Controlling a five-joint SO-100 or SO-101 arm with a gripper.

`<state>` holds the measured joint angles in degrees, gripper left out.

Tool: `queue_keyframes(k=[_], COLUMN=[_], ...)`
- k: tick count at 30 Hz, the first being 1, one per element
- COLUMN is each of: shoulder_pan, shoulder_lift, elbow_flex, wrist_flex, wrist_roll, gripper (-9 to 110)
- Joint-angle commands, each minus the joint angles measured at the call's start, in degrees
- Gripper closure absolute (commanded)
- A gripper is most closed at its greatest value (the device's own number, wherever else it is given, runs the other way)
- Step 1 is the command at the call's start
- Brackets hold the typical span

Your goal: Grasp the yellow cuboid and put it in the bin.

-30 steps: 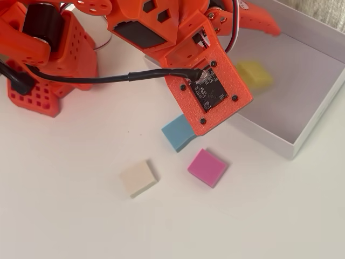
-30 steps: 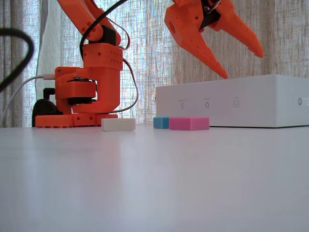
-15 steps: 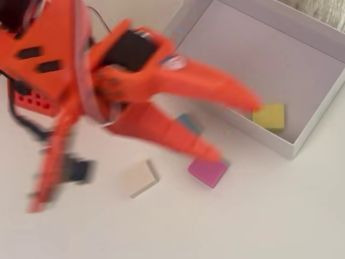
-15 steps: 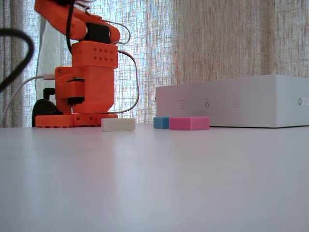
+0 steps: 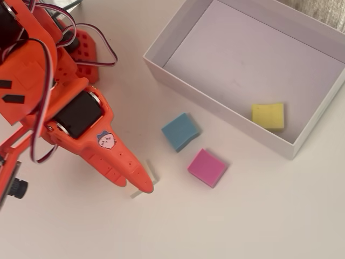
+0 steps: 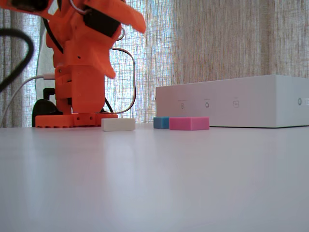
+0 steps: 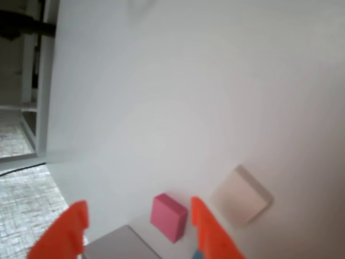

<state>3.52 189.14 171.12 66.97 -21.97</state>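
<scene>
A wide white tabletop point(image 5: 259, 216) is seen in the overhead view, carrying everything else. The large shallow rectangular white box serving as the bin point(image 5: 178, 29) is placed at the upper right of that view, and its long outer wall point(image 6: 231, 102) is shown side-on in the fixed view. The orange plastic robot arm point(image 5: 81, 116) is positioned at the left of the overhead view, and is raised above the table in the fixed view point(image 6: 82, 72). Its gripper point(image 7: 137, 229) is shown in the wrist view with the two orange fingers point(image 7: 207, 229) spread well apart, and nothing is held between them.

The small flat bright-yellow foam cuboid point(image 5: 268, 116) is found lying flat inside the bin, near the front wall at the bin's right end. Outside the bin, a small blue foam block point(image 5: 180, 131) and a pink foam block point(image 5: 207, 167) are set near each other on the table. A pale cream block point(image 5: 145, 181) is partly covered by the gripper tip in the overhead view.
</scene>
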Motion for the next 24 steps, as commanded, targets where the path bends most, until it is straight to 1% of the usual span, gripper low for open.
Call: queue_keyframes(k=[1,3,4,5,6,24], shoulder_pan=[0.44,0.35,0.35,0.35,0.35,0.09], shoulder_lift=[0.44,0.44,0.44,0.44,0.44,0.44], elbow_flex=[0.18,0.18,0.09,0.09,0.00,-0.18], wrist_flex=[0.53,0.62,0.97,1.23,1.58,1.76], wrist_roll=[0.62,0.62,0.62,0.53,0.44,0.00], gripper=[87,97,99,108,110,110])
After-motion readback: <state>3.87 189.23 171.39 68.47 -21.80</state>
